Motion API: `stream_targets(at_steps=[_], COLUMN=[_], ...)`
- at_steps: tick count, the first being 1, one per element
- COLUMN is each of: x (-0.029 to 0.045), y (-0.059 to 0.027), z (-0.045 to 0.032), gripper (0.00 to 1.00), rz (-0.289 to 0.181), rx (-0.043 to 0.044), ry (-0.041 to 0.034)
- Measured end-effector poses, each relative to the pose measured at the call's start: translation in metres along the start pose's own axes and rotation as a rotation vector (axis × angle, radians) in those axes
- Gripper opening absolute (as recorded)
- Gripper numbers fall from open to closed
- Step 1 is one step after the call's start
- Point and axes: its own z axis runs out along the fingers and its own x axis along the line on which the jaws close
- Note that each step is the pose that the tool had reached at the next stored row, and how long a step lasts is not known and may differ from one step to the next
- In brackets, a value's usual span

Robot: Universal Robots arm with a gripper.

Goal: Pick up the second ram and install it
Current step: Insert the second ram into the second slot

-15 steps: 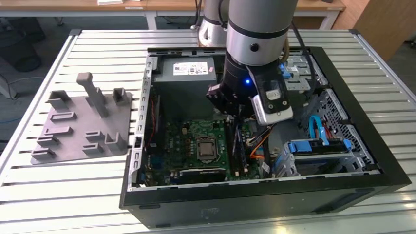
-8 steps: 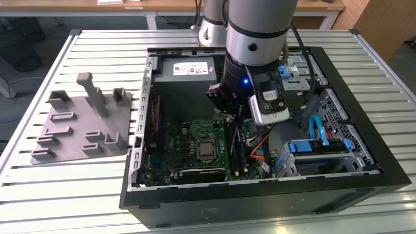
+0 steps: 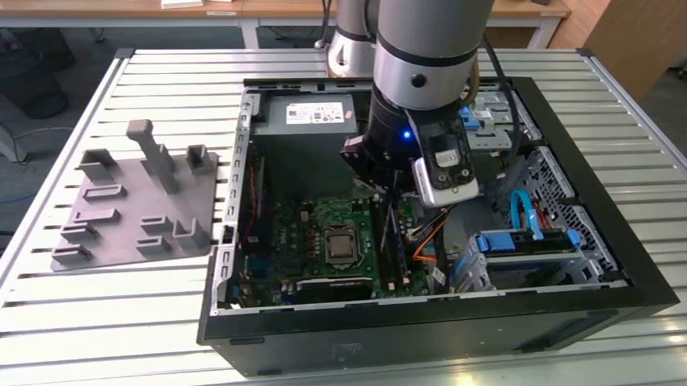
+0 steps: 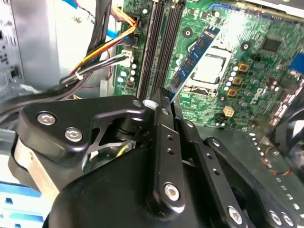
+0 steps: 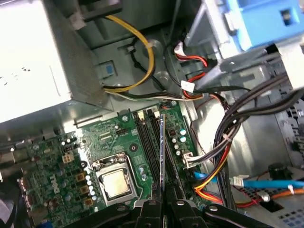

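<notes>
The second ram [image 4: 192, 59] is a thin blue-green stick pinched between the two black fingers of the tool [image 4: 161, 102]. In the second wrist view it juts out past the fingertips, showing its flat side with dark chips and a pale label, above the green motherboard [image 4: 247, 95]. In the first wrist view the same stick [image 5: 162, 152] is seen edge-on as a narrow dark line rising from the tool [image 5: 162, 202], and it lines up along the long black slot rails [image 5: 151, 142] beside the processor socket [image 5: 114, 183]. Whether its lower edge already touches a rail cannot be told.

The fingers [image 4: 164, 142] are pressed together on the stick, one on each flat face.

In the exterior view the arm [image 3: 429, 72] reaches down into the open computer case [image 3: 429, 318], and the tool [image 3: 384, 197] hangs over the motherboard [image 3: 311, 233], near the socket [image 3: 341, 245]. A bundle of black, yellow and orange cables [image 5: 223, 156] runs just beside the rails. The grey power supply [image 3: 306, 117] sits at the far end of the case, and blue drive brackets [image 3: 526, 241] lie toward the exterior view's right.

The case stands on a slatted white desk [image 3: 108, 338]. On the exterior view's left, well apart from the case's inside, a grey plastic tray [image 3: 140, 201] with upright blocks rests on the desk.
</notes>
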Motion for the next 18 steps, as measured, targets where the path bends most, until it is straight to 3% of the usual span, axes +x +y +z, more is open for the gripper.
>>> stream_targets(at_steps=[10, 18], x=[0.0000, 0.0000], y=[-0.0001, -0.0001], z=[0.0017, 0.0023], gripper=[0.14, 0.14], rz=[-0.180, -0.283], rx=[-0.0023, -0.0037], ry=[0.0087, 0.0135])
